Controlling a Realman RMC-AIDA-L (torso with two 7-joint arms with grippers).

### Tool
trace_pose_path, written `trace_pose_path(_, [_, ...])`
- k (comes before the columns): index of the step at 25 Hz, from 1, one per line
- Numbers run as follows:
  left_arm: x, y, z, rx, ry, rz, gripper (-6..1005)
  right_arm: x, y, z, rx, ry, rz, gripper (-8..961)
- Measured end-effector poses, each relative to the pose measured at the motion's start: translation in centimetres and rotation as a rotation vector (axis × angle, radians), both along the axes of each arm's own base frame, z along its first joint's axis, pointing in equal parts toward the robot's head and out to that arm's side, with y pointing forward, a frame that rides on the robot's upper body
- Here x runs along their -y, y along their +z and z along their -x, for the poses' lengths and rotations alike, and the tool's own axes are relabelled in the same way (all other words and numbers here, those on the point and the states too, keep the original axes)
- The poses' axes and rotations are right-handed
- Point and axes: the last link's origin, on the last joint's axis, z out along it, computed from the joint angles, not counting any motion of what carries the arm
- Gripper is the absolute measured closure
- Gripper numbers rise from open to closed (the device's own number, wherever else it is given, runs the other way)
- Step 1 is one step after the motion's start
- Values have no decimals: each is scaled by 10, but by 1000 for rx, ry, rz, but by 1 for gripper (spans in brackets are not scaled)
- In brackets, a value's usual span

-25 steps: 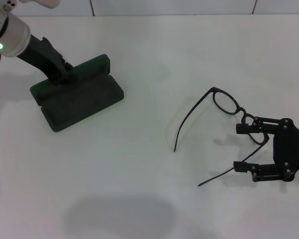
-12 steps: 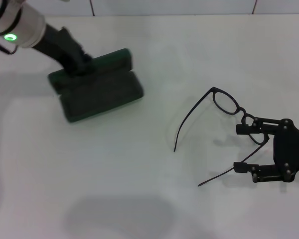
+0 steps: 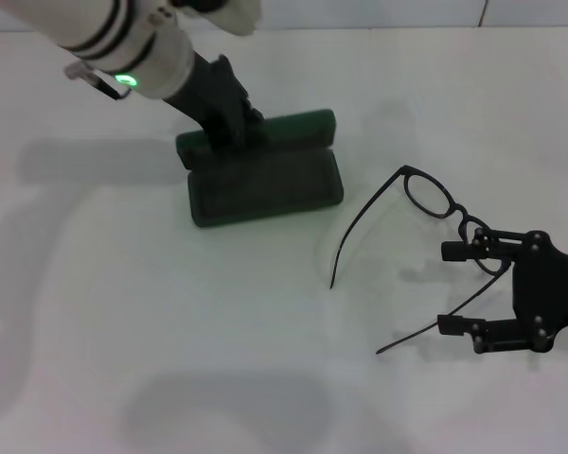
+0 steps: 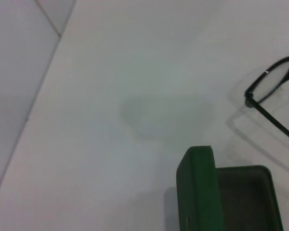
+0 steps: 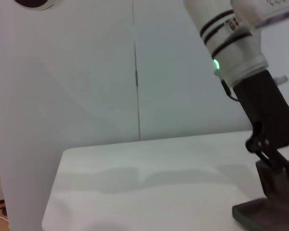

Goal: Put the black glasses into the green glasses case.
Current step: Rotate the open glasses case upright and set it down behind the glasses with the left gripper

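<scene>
The white table [image 3: 170, 331] carries both task items. The dark green rectangular hinged hard case with dark lining [image 3: 265, 184] lies open on it, lid raised along the far edge; its tray holds nothing. The left claw [image 3: 229, 125] grips the case at the lid's left end, so it is pinching the case, though its fingertips are hidden behind the lid.

The thin black-framed glasses with oval clear lenses [image 3: 434, 203] rest on the table, near the case on its right, temple arms unfolded and splayed toward the robot. The right claw [image 3: 459, 288] is spread wide, fingers set either side of the nearer lens and temple hinge, without a confirmed grip.

Progress assessment: early. The case is open and still being positioned; grasping, transfer and placement of the glasses remain.
</scene>
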Motion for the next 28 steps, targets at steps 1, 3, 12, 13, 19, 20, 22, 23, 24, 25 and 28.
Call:
trace_pose_path(1, [0, -3, -1, -6, -6, 6, 765, 0, 0, 0, -1, 0, 1, 164])
trace_pose_path(3, [1, -6, -2, -10, -12, 17, 762, 1, -1, 0, -2, -2, 2, 164])
trace_pose_path(12, [8, -14, -11, 9, -28, 65, 747, 2, -1, -1, -1, -5, 2, 165])
trace_pose_path(13, [8, -15, -12, 10, -29, 65, 745, 2, -1, -1, -1, -5, 2, 165])
trace_pose_path(19, [8, -15, -13, 16, -23, 62, 735, 2, -1, -1, -1, -6, 2, 165])
trace_pose_path(20, [8, -16, -13, 15, -26, 64, 733, 2, -1, -2, -1, -6, 2, 165])
trace_pose_path(22, [10, -18, -13, 7, -30, 74, 730, 2, -1, -2, -1, -7, 2, 165])
trace_pose_path(23, [11, -19, -14, 5, -30, 79, 728, 2, -1, -2, -1, -7, 2, 165])
trace_pose_path(24, [12, -20, -14, 3, -28, 83, 727, 3, -1, -2, 0, -7, 3, 165])
trace_pose_path(25, [12, -21, -14, 4, -26, 84, 725, 3, -1, -2, 0, -6, 4, 165])
trace_pose_path(28, [12, -21, -15, 18, -25, 81, 720, 3, -2, -1, 2, -3, 7, 165])
